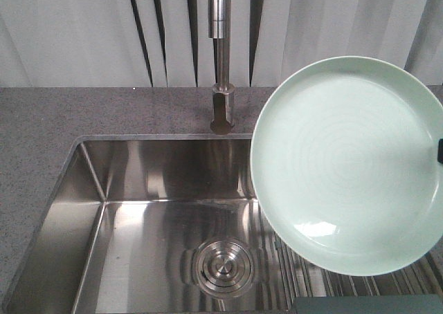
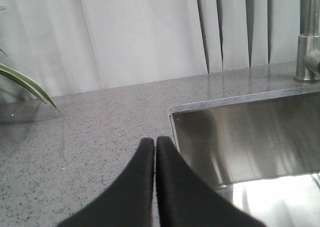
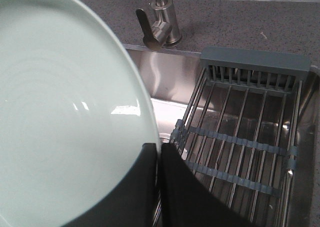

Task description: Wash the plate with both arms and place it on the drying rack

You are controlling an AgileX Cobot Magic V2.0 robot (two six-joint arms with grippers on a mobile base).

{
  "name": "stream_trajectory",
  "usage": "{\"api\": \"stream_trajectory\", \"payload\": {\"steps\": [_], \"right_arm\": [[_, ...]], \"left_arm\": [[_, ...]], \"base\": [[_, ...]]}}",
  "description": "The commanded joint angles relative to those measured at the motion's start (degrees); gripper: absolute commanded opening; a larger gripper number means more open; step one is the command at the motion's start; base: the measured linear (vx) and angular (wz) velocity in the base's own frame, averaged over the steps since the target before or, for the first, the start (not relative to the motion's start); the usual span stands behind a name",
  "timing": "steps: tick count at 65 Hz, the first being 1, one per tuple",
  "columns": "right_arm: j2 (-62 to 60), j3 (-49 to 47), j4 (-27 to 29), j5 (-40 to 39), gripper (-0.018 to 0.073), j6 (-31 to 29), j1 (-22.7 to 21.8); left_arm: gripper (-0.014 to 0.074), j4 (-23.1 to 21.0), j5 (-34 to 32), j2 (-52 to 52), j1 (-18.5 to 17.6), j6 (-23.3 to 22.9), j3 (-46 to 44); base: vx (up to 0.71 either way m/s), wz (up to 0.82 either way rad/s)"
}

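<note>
This is a kitchen. A rectangular brushed stainless-steel sink (image 1: 138, 182) with a round steel drain (image 1: 223, 265) is sunk into a grey speckled stone table (image 1: 41, 134). A tall steel tap (image 1: 221, 86) stands behind it. A steel-rod drying rack with grey-blue bars (image 3: 240, 139) spans the basin, and white pleated curtains (image 2: 140, 37) hang behind.

Bright, soft, even light across all views; we see no hard shadows. Pale curtains (image 1: 69, 30) near overexposed. We note streaky glare on steel sink (image 1: 159, 169), floor blown white in left wrist view. Small highlights on glossy plate (image 1: 346, 165). Near lens, left gripper (image 2: 155, 139) reads flat black, soft-edged. We find mild grain throughout.
</note>
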Motion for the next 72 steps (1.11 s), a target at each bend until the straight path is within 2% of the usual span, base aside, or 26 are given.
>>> {"api": "stream_trajectory", "payload": {"steps": [1,45,50,63,72], "right_arm": [[-0.26,-1.38,3.21,-2.36,-0.0011,-0.22,-0.30],[-0.26,-1.38,3.21,-2.36,-0.0011,-0.22,-0.30],[-0.26,-1.38,3.29,-2.34,-0.0011,-0.22,-0.30],[-0.26,-1.38,3.23,-2.34,-0.0011,-0.22,-0.30],[-0.26,-1.38,3.23,-2.34,-0.0011,-0.22,-0.30]], "left_arm": [[-0.0006,-0.48,-4.30,-0.86,-0.31,-0.06,1.00],[-0.0006,-0.62,-4.30,-0.86,-0.31,-0.53,0.99],[-0.0006,-2.14,-4.30,-0.86,-0.31,-2.95,0.99],[-0.0006,-11.11,-4.89,-0.86,-0.31,-16.45,0.99],[-0.0006,-12.57,-6.64,-0.86,-0.31,-21.28,0.99]], "base": [[0.00,0.00],[0.00,0.00],[0.00,0.00],[0.00,0.00],[0.00,0.00]]}}
